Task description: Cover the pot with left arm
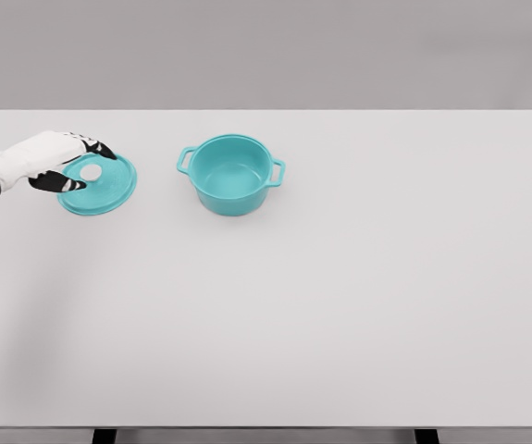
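Note:
A teal lid (104,192) with a white knob (91,172) is at the left of the white table, tilted towards the camera. My left hand (80,166) comes in from the left edge, its black fingertips (101,149) curled around the knob from above and below, open, with a gap to the knob. The open teal pot (232,176) with two side handles stands upright to the right of the lid, about a lid's width away. The pot is empty inside. The right arm is out of view.
The white table (340,305) spans the whole picture, with its far edge just behind the hand and pot. A grey wall lies behind it.

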### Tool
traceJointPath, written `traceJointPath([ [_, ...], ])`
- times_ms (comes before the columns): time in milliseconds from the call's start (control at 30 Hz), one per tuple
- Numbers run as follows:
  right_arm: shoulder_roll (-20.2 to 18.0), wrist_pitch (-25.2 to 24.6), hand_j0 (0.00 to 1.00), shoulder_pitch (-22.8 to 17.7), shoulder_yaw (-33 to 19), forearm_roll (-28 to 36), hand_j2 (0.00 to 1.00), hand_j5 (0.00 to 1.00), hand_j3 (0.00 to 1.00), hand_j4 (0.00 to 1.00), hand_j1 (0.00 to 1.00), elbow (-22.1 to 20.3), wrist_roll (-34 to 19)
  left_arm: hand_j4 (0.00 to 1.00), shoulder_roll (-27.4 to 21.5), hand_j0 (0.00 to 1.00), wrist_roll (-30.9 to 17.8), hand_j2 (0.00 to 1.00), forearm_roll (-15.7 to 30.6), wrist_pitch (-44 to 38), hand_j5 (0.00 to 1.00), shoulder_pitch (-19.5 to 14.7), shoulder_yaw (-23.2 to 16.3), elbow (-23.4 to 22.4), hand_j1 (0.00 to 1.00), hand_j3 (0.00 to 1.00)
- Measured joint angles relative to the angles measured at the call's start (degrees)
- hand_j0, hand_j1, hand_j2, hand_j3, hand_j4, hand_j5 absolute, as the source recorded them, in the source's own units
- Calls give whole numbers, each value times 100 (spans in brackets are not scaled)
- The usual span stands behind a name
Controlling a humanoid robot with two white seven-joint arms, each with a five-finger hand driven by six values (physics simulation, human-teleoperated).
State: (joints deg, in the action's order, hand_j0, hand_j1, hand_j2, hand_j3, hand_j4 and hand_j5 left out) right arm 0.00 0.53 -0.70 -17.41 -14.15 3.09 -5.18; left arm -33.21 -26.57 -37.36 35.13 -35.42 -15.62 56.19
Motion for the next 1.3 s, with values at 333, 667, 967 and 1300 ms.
traceJointPath([
  [333,0,0,100,0,0,0,100,100,100,100,100,0,0,73,103,73,0,73,-191,0,73,-185,-1,-396,73,73],
  [667,0,0,100,0,0,0,100,100,100,100,100,1,0,73,145,73,0,73,-217,0,73,-237,-2,-567,73,73],
  [967,0,0,100,0,0,0,100,100,100,100,100,0,0,73,210,73,0,73,-220,0,73,-334,-2,-751,73,73],
  [1300,0,0,100,0,0,0,100,100,100,100,100,0,0,73,325,73,0,73,-321,0,73,-501,1,-1047,73,73],
])
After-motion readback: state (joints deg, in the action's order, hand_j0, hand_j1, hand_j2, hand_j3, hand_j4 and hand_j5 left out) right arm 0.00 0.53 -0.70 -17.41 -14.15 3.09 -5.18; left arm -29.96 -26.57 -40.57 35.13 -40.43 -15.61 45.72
